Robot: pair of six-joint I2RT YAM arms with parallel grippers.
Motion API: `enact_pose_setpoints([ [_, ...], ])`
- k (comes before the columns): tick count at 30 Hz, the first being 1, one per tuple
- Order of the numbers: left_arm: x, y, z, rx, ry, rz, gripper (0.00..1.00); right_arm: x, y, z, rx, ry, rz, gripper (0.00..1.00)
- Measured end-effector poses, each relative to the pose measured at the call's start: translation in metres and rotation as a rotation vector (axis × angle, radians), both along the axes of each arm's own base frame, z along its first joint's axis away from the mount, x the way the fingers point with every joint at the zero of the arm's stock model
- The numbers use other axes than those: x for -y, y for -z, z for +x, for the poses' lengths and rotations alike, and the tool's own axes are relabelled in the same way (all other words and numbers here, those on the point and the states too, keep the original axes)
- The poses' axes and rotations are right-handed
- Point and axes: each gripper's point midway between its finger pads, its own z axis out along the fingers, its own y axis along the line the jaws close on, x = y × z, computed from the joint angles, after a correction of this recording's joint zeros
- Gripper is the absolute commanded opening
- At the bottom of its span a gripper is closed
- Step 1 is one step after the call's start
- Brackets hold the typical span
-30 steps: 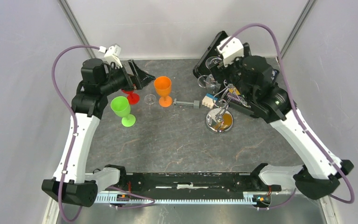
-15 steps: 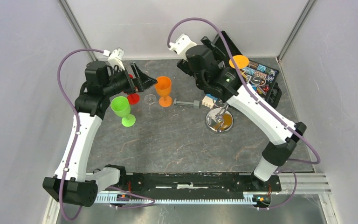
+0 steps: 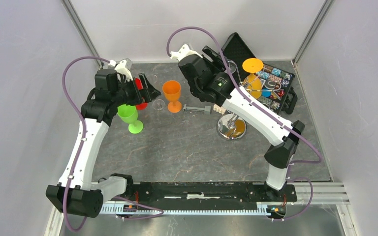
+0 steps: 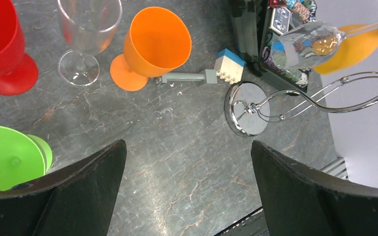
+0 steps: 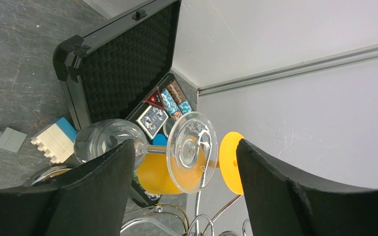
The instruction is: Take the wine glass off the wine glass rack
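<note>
Grey table is seen. The empty, wide-open right gripper should be closed softly on the wine glass stem, then raised off the rack.

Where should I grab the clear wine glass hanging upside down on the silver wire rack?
Grip the clear wine glass by its thin stem, between bowl and round foot. Come from the open right gripper's side: the orange glass hangs behind it. Probably roll the wrist first; the fingers line up along the stem, not across it.
</note>
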Motion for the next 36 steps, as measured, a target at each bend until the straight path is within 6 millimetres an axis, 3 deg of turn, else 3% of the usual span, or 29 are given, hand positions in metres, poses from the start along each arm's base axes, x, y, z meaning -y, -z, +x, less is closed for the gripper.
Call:
enact_pose_setpoints([
  [4,-0.004,0.005,0.001,-0.01,-0.018,0.018,1.0,0.0,0.002,0.001,0.008,0.018,-0.003,0.67],
  [15,-0.009,0.021,0.002,-0.041,-0.031,0.051,1.0,-0.001,0.012,0.008,0.027,0.083,-0.051,0.55],
  [31,-0.013,0.028,0.005,-0.051,-0.039,0.086,1.0,0.013,0.003,0.012,0.078,0.175,-0.087,0.29],
  [36,-0.013,0.029,0.004,-0.053,-0.04,0.087,1.0,0.014,0.003,0.013,0.078,0.18,-0.091,0.25],
])
